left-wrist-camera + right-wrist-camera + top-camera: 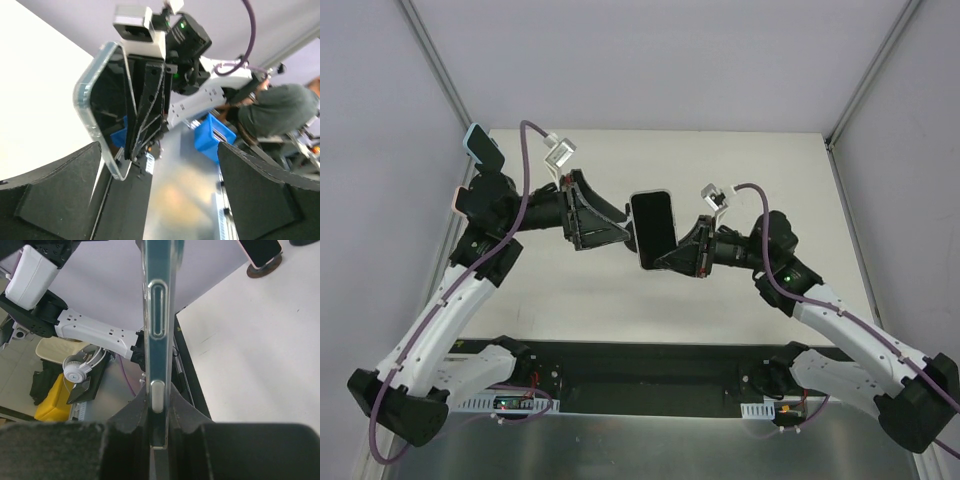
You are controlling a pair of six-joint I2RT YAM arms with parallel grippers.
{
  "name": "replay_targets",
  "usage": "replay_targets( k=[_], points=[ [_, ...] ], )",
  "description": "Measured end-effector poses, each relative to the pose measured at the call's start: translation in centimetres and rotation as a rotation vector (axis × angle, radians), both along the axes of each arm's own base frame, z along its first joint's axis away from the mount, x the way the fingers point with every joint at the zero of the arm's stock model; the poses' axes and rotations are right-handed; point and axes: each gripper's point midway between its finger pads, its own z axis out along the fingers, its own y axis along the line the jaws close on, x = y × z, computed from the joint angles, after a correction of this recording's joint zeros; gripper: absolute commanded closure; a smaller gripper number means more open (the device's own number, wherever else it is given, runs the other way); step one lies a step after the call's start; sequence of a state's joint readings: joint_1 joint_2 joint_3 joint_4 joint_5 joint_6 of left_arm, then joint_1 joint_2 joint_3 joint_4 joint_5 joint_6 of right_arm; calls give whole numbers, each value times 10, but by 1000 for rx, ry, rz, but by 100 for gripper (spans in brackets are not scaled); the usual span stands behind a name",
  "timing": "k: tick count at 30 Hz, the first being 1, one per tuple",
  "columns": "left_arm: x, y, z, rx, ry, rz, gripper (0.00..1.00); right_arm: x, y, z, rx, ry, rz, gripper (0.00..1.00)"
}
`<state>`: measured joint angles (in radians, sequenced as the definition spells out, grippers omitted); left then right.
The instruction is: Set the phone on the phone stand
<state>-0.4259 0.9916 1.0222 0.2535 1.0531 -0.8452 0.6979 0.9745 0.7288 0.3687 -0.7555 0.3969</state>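
Observation:
The phone (pixel 653 228), a dark screen in a clear case, hangs in the air over the middle of the table. My right gripper (pixel 665 258) is shut on its lower end. In the right wrist view the phone (pixel 159 315) stands edge-on between the closed fingers of the right gripper (pixel 160 425). My left gripper (pixel 623 228) is open, its tips just left of the phone and apart from it. The left wrist view has the phone (pixel 100 110) up and to the left of the left gripper (pixel 157 165). Another phone, a dark slab on a round base (pixel 261 267), sits at the table's far left corner.
The white table (pixel 740 170) has enclosure walls and slanted metal posts (pixel 435 70) at its left and right sides. A black strip (pixel 650 365) runs along the near edge between the arm bases. Beyond the table are a blue bin (pixel 212 137) and a person (pixel 275 110).

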Motion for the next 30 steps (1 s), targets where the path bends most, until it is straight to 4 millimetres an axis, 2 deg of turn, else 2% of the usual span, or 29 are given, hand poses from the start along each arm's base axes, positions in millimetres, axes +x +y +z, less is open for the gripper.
replay_targets(
  k=[4, 7, 8, 9, 11, 12, 14, 18, 19, 20, 22, 26, 30],
  points=[
    [4, 10, 14, 18, -63, 141, 1, -8, -7, 8, 9, -63, 15, 99],
    [14, 8, 10, 26, -28, 164, 15, -12, -8, 4, -6, -72, 42, 99],
    [19, 2, 6, 28, -5, 150, 18, -13, -7, 1, -13, -69, 46, 99],
    [24, -5, 1, 31, 15, 136, 25, -14, -7, 0, -18, -68, 49, 99],
    [31, -22, -18, 56, 77, 99, 34, -15, -7, -2, -26, -70, 57, 99],
    [31, -28, -25, 69, 103, 82, 41, -16, -7, -3, -28, -72, 60, 99],
    [27, -40, -33, 81, 137, 39, 48, -18, -7, -3, -29, -76, 68, 99],
    [13, -55, -28, 56, 127, -50, 66, -19, -7, -4, -30, -78, 79, 99],
    [10, -58, -26, 49, 122, -71, 76, -20, -7, -4, -30, -80, 80, 99],
    [8, -61, -24, 43, 122, -86, 82, -20, -7, -4, -30, -81, 82, 99],
    [7, -65, -24, 35, 109, -108, 85, -22, -8, -3, -26, -84, 96, 99],
    [5, -67, -20, 18, 71, -124, 69, -27, -9, 1, -18, -80, 108, 100],
    [3, -66, -14, 3, 62, -126, 74, -27, -9, 0, -18, -88, 109, 99]
  ],
)
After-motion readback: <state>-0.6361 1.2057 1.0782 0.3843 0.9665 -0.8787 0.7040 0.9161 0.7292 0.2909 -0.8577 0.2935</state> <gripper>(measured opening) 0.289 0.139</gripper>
